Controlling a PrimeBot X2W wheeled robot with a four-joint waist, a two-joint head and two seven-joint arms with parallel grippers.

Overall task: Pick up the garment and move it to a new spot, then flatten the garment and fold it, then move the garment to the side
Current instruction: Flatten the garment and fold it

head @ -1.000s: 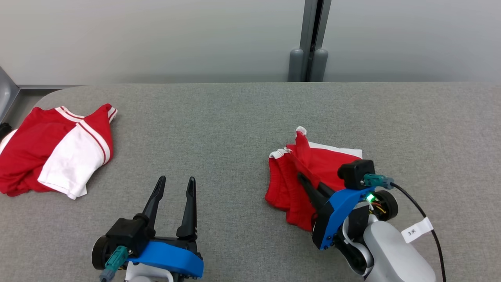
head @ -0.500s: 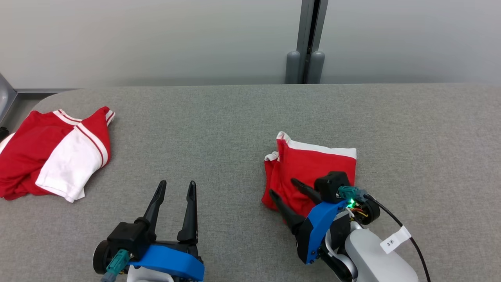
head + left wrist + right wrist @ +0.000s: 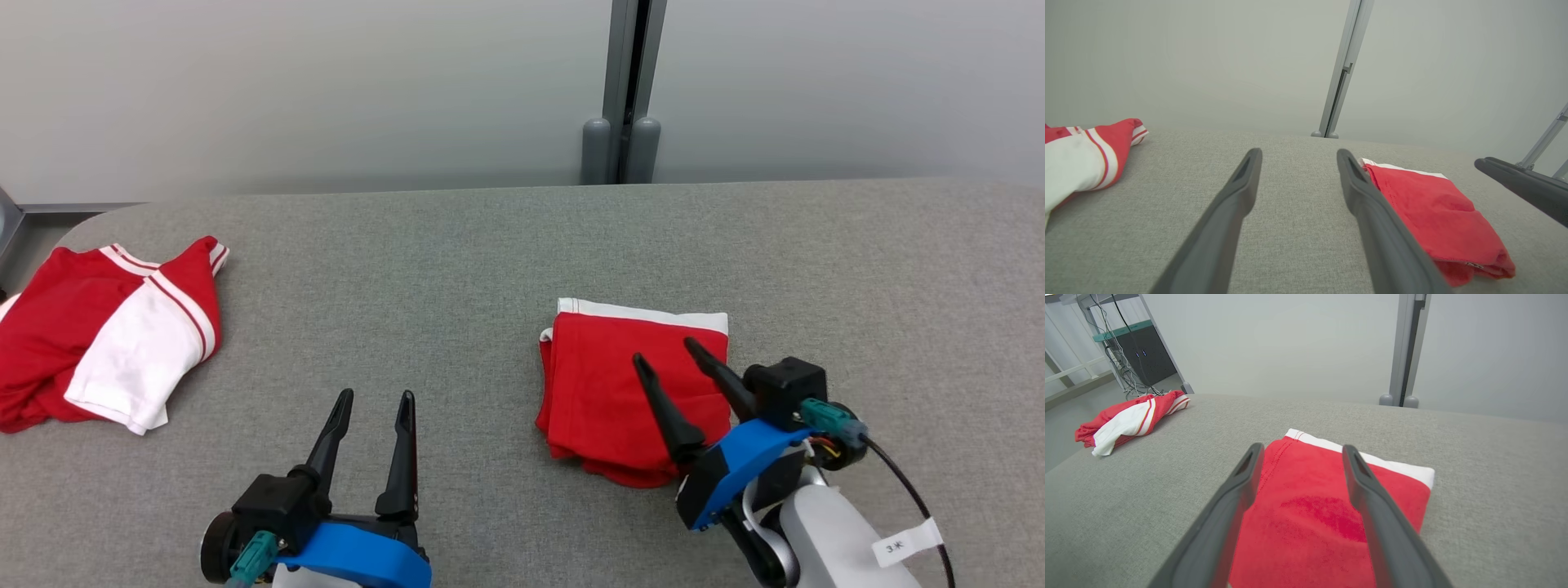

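The garment (image 3: 604, 392) is red with a white band along its far edge. It lies folded flat on the grey table (image 3: 457, 253), right of the middle. My right gripper (image 3: 663, 349) hovers over its near right part, open, with nothing between the fingers. In the right wrist view the garment (image 3: 1306, 514) lies under and beyond the spread right gripper (image 3: 1300, 447). My left gripper (image 3: 378, 394) stands open over bare table at the lower left, apart from the garment (image 3: 1433, 220), which lies to the right of the left gripper (image 3: 1299, 152) in its own view.
A second red and white garment (image 3: 106, 327) lies crumpled at the table's far left edge, seen too in the wrist views (image 3: 1081, 159) (image 3: 1131, 420). A grey post (image 3: 620, 90) stands against the wall behind the table. Racks and cables (image 3: 1126, 347) stand off to the left.
My right gripper has opened and let go of the garment, which has dropped into a flat fold. The gripper has drawn back over its near right part. The left arm has stayed put.
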